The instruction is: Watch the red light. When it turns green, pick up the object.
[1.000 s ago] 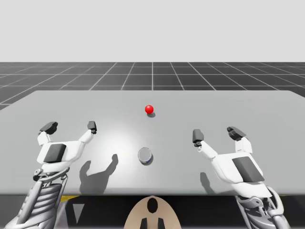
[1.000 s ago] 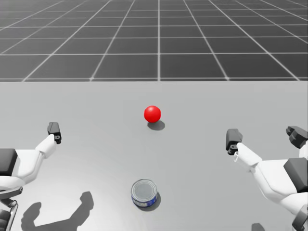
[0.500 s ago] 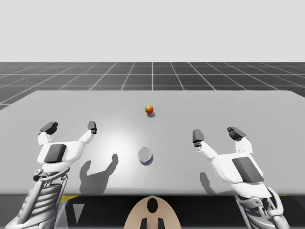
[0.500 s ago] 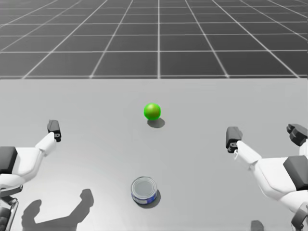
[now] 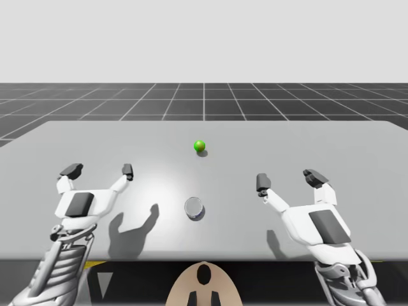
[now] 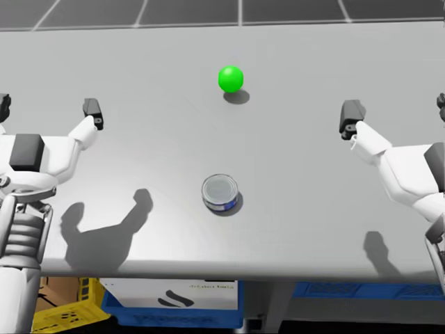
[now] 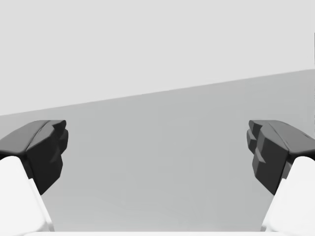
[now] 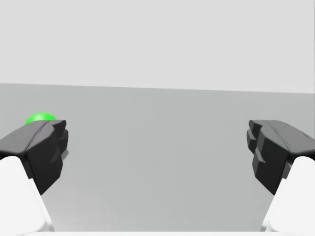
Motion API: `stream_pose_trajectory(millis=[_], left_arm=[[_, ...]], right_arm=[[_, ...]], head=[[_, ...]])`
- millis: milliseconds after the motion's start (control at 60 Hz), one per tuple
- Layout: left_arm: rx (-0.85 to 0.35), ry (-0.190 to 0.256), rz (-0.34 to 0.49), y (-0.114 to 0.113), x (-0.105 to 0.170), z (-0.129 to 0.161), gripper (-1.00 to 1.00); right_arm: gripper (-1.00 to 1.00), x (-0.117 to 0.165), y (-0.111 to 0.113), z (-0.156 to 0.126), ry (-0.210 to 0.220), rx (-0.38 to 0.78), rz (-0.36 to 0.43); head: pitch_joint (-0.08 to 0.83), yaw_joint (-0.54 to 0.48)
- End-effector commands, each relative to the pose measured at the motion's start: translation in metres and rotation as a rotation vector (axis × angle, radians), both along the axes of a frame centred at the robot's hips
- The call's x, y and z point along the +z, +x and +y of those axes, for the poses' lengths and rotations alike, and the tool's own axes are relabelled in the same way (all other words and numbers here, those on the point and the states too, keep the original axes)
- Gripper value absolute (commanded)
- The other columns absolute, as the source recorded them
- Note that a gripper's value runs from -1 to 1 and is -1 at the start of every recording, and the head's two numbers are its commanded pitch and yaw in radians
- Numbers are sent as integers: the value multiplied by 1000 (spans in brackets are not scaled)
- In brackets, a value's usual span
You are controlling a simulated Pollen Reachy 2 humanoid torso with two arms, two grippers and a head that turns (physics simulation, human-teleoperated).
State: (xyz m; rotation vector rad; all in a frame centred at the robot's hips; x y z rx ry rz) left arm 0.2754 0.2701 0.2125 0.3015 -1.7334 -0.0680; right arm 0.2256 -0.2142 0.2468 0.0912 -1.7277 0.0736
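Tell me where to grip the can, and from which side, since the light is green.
Grip the can across its curved side wall, coming down from above. It stands upright, short and round, lid up, with nothing touching it, so open jaws should straddle it. The left end effector and right end effector are both open and about equally far from it.

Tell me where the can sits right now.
In the high view the can stands upright at the table's near middle, on my side of the green light, sideways between my left claw and right claw, touching neither.
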Motion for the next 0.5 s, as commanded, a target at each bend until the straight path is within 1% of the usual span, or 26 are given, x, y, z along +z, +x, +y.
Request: stream_pose_trajectory(millis=[17, 133, 200, 217, 250, 283, 300, 333, 383, 450, 483, 500], left_arm=[[-9, 17, 15, 1, -2, -4, -1000], [-13, 13, 17, 1, -2, -4, -1000], [-33, -18, 21, 0, 0, -5, -1000], [-53, -35, 23, -2, 2, -7, -1000], [-62, -38, 22, -3, 3, -8, -1000], [-68, -30, 19, -4, 3, -9, -1000], [-85, -18, 21, -5, 4, -11, -1000], [-106, -15, 32, -7, 3, -13, -1000], [-175, -13, 79, -13, 2, -18, -1000], [-251, -44, 114, -21, 5, -24, -1000], [-328, -67, 156, -28, 7, -29, -1000], [-344, -67, 163, -30, 7, -30, -1000]], right_arm=[[-1000, -1, -1, 4, 6, -2, 0], [-1000, -1, -1, 5, 1, -2, -3], [-1000, -1, -1, 5, -1, -2, -3], [-1000, -1, -1, 5, -1, -2, -2], [-1000, 0, -1, 5, -1, -2, -2], [-1000, -1, -1, 5, -3, -4, -3], [-1000, -1, -1, 5, -7, -8, -4], [-1000, -1, -1, 5, -10, -10, -5], [-1000, -1, -2, 5, -10, -11, -5], [-1000, -1, -2, 4, -10, -10, -4], [-1000, -1, -2, 4, -10, -10, -4], [-1000, -1, -2, 4, -11, -10, -4]], head=[[754, 55], [764, 51], [762, 53], [761, 55], [760, 56], [757, 57], [754, 58], [752, 60], [749, 65], [750, 70], [751, 74], [752, 74]])
